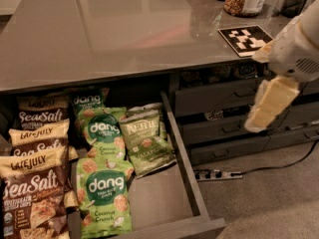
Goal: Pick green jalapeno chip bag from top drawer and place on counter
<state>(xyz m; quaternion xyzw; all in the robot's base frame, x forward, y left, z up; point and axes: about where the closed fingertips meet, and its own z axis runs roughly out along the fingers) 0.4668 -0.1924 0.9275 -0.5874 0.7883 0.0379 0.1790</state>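
Grey floor [269, 208], 1 power strip [217, 174] with cable [279, 167], narrow handled drawers [219, 99] right, gripper [264, 111] in front of them.

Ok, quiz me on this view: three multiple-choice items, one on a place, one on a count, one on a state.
1. The green jalapeno chip bag lies: A on a chair; B in the top drawer, right of the dang bags; C in a basket.
2. Dang logos showing: A one; B three; C six.
3. The top drawer is: A shut; B pulled open; C taken out.

Key:
1 B, it rests on the drawer floor beside the dang bags.
2 B, three bags read "dang".
3 B, its contents show from above, and the end effector hangs outside it, at right before the narrower drawers.
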